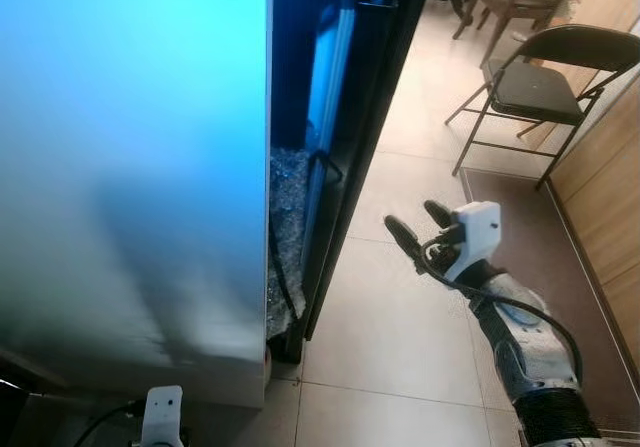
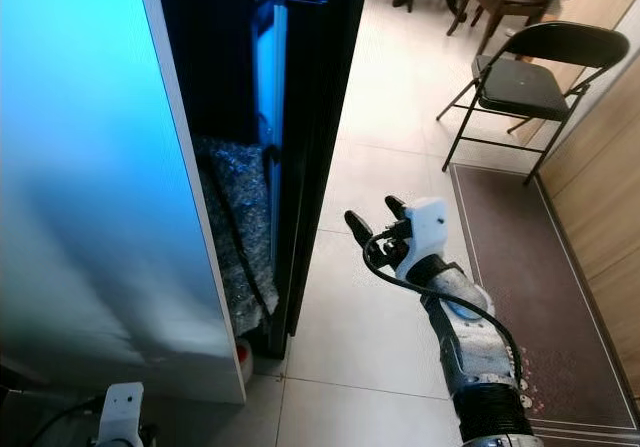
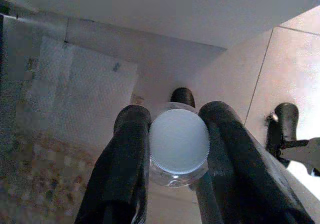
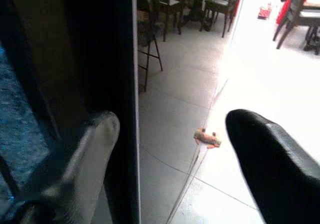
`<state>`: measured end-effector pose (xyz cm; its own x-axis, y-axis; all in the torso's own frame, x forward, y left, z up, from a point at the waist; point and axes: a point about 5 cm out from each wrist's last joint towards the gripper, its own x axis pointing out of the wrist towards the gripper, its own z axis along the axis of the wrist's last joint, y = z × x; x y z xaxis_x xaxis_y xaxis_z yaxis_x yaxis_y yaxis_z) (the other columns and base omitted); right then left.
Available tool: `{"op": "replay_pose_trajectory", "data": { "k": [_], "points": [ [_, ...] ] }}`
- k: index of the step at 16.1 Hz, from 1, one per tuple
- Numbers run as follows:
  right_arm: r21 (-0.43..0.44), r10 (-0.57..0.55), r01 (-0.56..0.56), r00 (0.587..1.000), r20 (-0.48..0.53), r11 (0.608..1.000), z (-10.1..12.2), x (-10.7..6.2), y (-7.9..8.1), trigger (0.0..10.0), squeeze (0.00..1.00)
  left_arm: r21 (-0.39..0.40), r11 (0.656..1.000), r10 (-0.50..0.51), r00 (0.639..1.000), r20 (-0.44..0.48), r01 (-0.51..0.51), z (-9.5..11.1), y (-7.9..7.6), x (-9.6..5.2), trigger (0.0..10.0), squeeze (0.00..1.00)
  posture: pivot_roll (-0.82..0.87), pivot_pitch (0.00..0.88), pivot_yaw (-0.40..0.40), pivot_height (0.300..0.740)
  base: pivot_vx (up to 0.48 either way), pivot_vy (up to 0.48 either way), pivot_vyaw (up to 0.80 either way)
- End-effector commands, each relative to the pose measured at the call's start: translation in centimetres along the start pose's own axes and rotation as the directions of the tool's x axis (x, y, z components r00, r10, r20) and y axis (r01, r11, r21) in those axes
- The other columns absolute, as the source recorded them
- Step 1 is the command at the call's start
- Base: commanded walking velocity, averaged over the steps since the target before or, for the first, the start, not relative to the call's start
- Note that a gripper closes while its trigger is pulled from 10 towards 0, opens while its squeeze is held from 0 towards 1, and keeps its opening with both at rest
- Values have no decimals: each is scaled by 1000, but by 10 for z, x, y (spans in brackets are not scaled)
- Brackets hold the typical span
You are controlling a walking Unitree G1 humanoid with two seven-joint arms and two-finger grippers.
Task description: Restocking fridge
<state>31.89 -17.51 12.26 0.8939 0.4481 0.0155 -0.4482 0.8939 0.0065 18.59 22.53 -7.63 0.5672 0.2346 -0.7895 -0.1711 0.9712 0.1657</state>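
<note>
Jaws of left gripper (image 3: pixel 172 154) clamped on clear white-capped jar (image 3: pixel 179 143), low beside fridge (image 1: pixel 130 167). Prob. glass: heavy, slick, breakable; grip body below cap. Right gripper (image 1: pixel 420 225) jaws apart, empty, nr door edge (image 2: pixel 315 157).

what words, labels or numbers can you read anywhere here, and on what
None can be read in these views.
The white cap of the jar held in the left gripper: plain, no print visible.
The fridge door and its dark edge: no brand mark showing.
The right gripper, open near the door edge: no marking legible.
The folding chair: no label visible.
</note>
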Motion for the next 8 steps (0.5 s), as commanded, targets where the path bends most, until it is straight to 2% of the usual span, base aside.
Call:
{"op": "replay_pose_trajectory", "data": {
  "k": [1,3,4,7,8],
  "points": [
    [4,-28,28,1000,12,1000,3,0,-6,10000,1000,0,1000,-17,999,-43,17,-13,-4,-2,10000,0,-165,100,-123,740,0,0,0],
    [18,7,-8,1000,17,1000,4,-2,0,10000,1000,4,1000,-18,999,-44,18,-14,-4,-2,10000,0,-163,102,-120,740,0,0,0],
    [41,54,-55,998,19,998,3,-4,5,10000,1000,8,1000,-19,999,-44,19,-14,-4,-2,10000,0,-163,104,-119,740,0,0,0],
    [35,180,-180,984,1,983,2,-10,15,10000,1000,19,1000,-21,999,-43,22,-14,-4,-2,10000,0,-170,106,-116,740,0,0,0],
    [21,185,-185,983,-5,983,2,-10,14,10000,871,21,1000,-22,999,-42,23,-14,-4,-2,10000,0,-172,107,-116,740,0,0,0]
  ]
}}
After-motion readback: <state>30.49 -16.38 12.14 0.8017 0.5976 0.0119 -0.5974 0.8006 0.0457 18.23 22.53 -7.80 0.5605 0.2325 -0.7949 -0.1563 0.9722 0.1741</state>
